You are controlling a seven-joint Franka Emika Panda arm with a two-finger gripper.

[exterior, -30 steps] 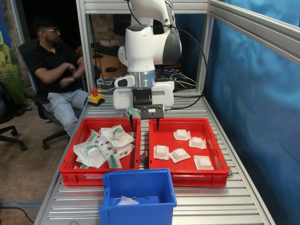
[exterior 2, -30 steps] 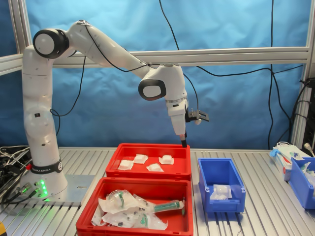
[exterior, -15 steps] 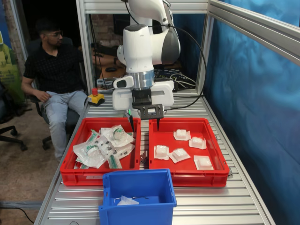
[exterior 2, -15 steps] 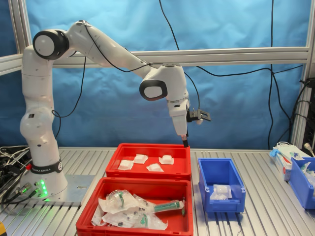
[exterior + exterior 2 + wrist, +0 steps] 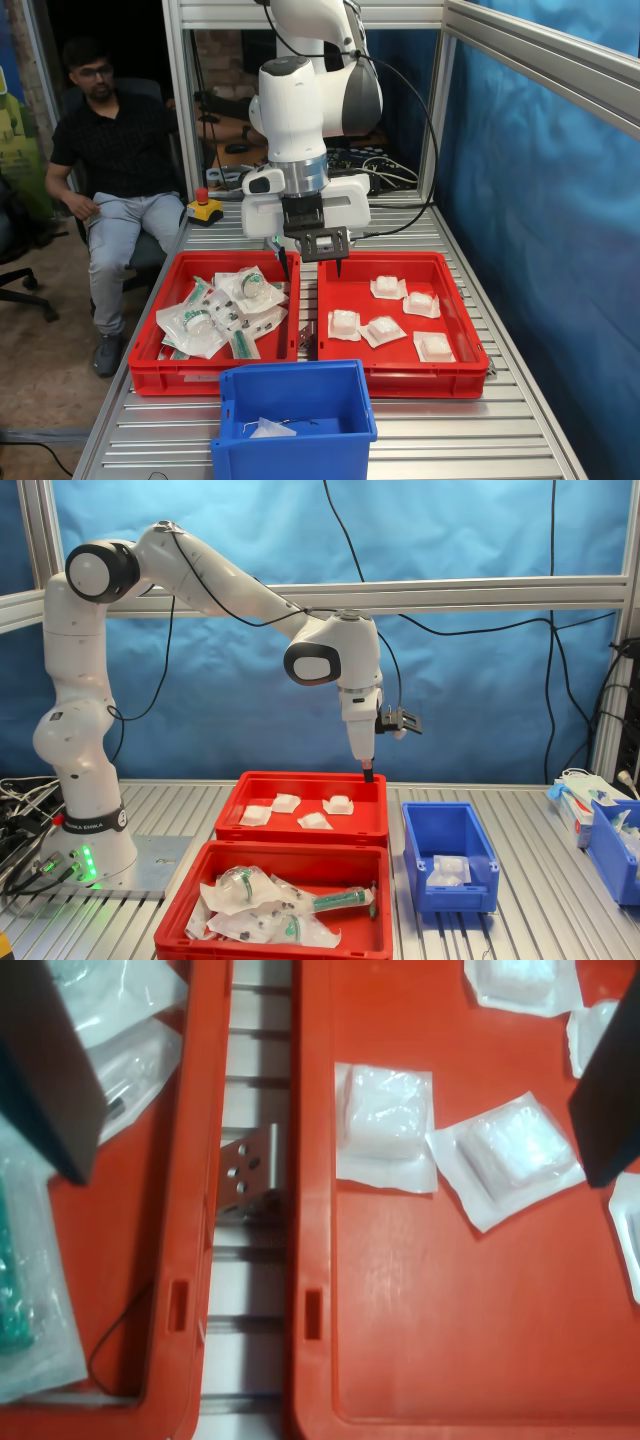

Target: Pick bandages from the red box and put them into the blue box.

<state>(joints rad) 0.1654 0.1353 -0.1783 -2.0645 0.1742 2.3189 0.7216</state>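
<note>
The red box (image 5: 420,381) holds several bandages, such as one (image 5: 344,323) near its inner wall and one (image 5: 434,346) at the front. My gripper (image 5: 311,267) hangs open and empty above the seam between the two red trays. One finger is over each tray. In the wrist view the dark fingers (image 5: 50,1070) frame two bandages (image 5: 385,1115) on the red box floor (image 5: 450,1310). The blue box (image 5: 295,415) stands in front with a white packet (image 5: 272,428) inside. In the second exterior view the gripper (image 5: 367,773) hovers over the far red box (image 5: 300,833), left of the blue box (image 5: 450,855).
A twin red tray (image 5: 215,372) holds clear green-printed packets (image 5: 225,310). A metal bracket (image 5: 248,1170) sits in the gap between the trays. A seated man (image 5: 115,170) is behind the frame. Another blue bin (image 5: 615,850) stands at the second exterior view's far right.
The wrist has turned slightly and the gripper has shifted a little toward the second exterior view's left, staying open. The man in the background has changed posture.
</note>
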